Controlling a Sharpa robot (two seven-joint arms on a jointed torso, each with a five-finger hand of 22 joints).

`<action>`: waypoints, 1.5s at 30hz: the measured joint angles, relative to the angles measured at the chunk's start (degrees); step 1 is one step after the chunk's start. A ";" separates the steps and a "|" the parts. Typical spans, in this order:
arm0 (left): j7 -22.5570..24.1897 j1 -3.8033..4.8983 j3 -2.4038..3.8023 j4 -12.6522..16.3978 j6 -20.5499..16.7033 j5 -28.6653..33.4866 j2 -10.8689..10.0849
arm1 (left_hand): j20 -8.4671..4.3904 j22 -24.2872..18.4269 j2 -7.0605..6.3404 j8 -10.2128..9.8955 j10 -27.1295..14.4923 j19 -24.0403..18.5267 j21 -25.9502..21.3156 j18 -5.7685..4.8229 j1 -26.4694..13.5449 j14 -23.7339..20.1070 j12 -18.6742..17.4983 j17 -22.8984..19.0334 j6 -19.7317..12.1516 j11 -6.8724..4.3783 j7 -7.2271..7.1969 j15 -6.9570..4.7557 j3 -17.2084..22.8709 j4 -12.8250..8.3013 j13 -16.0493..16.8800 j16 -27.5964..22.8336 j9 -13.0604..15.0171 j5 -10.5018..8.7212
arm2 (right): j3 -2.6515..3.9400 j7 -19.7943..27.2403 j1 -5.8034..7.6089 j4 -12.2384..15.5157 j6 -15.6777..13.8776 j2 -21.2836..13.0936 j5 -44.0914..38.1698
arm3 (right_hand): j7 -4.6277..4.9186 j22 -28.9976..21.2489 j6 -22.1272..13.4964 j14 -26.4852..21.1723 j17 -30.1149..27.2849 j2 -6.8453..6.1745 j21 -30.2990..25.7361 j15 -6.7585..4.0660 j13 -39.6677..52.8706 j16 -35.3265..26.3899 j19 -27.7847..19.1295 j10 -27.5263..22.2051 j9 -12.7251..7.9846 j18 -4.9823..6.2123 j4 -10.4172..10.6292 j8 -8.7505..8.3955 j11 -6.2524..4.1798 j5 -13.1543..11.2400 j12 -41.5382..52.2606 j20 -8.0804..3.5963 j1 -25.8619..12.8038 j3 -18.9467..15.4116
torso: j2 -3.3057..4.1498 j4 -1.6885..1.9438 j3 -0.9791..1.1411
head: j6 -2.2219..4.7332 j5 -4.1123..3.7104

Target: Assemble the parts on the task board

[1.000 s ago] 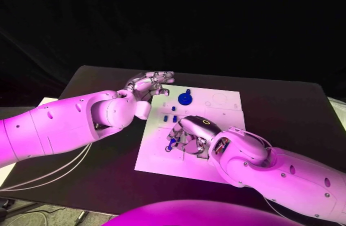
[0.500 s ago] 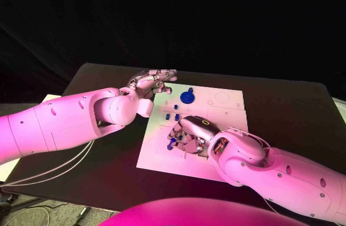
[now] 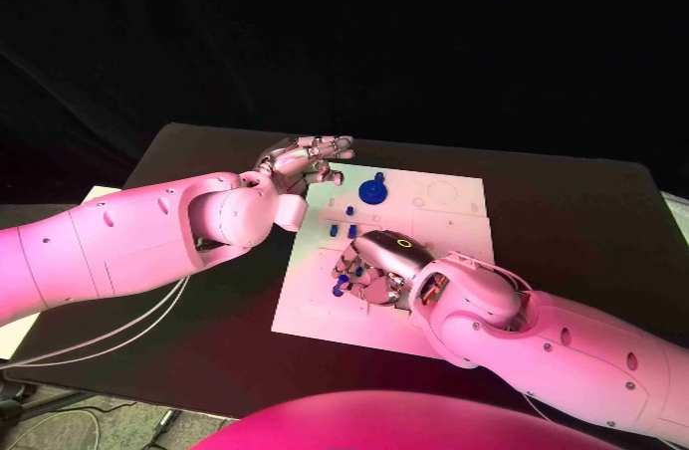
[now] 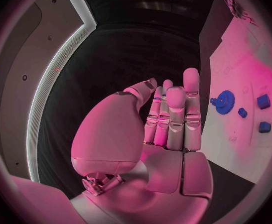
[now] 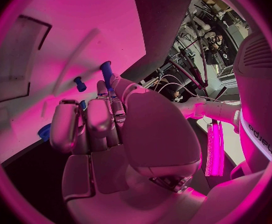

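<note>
The white task board (image 3: 431, 231) lies mid-table. A blue gear (image 3: 373, 193) stands near its far left corner, and small blue parts (image 3: 342, 231) sit just in front of it. My right hand (image 3: 376, 266) is bent down over the board's left middle, its fingertips meeting at a blue peg (image 5: 105, 70). Another blue peg (image 5: 79, 83) stands on the board beside it. More blue pieces (image 3: 341, 291) show by the fingers. My left hand (image 3: 308, 161) hovers at the board's far left corner, fingers stretched out and holding nothing. Its wrist view shows the gear (image 4: 223, 102) beyond the fingers (image 4: 173, 114).
The black table (image 3: 574, 211) reaches well past the board on the right and at the front left. The board's right half (image 3: 457, 211) carries only outlined recesses. My left forearm (image 3: 158, 241) crosses the table's left side.
The head camera has shifted a little. My right hand stays bent over the same spot on the board; my left hand has barely moved at the far left corner.
</note>
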 measured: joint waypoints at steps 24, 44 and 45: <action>-0.07 0.00 0.00 -0.02 0.13 0.00 -0.04 | 0.00 0.01 0.00 0.23 -0.16 0.00 -0.08 0.00 0.00 0.00 0.04 -0.13 0.00 0.16 0.00 0.00 0.00 0.00 0.03 0.00 0.00 0.00 | -1.09 -0.45 -0.15 0.54 0.37 -0.09 -3.62 | 0.74 -15.28 -9.92 -2.90 -9.02 -4.59 -10.71 2.24 0.31 -5.66 -8.32 -13.48 -0.80 1.35 -1.27 -0.77 1.98 3.54 -0.03 2.15 -5.68 -9.36 | -0.02 0.00 0.03 | -0.16 -0.12; -0.21 -0.18 -0.02 -0.32 0.32 -0.01 -0.47 | 0.00 0.01 0.00 0.23 -0.16 0.00 -0.07 0.00 0.00 0.00 0.03 -0.12 0.00 0.16 0.00 0.00 0.00 0.00 0.02 0.00 0.00 0.00 | 4.17 -3.12 0.40 13.32 -7.91 -16.83 4.56 | 1.19 -1.49 -6.64 -0.08 -1.62 -1.09 -1.29 -0.12 2.26 0.33 0.24 0.84 -0.54 -0.04 1.58 -0.77 -0.38 7.25 9.85 0.24 -5.49 -13.98 | -0.54 -0.77 -0.03 | 1.33 -3.43; -0.22 -0.22 -0.02 -0.32 0.33 -0.01 -0.58 | 0.00 0.01 0.00 0.23 -0.16 0.00 -0.07 0.00 0.00 0.00 0.03 -0.12 0.00 0.16 0.00 0.00 0.00 0.00 0.01 0.00 0.00 0.00 | 4.26 -3.75 0.44 13.62 -7.72 -18.01 5.47 | 0.93 0.02 -6.37 0.02 -0.40 -1.51 -0.25 -0.21 2.82 1.26 1.03 2.58 -0.54 -0.47 2.31 -0.77 -0.59 6.95 10.48 -0.01 -6.44 -14.40 | -0.55 -0.91 -0.04 | 1.51 -3.85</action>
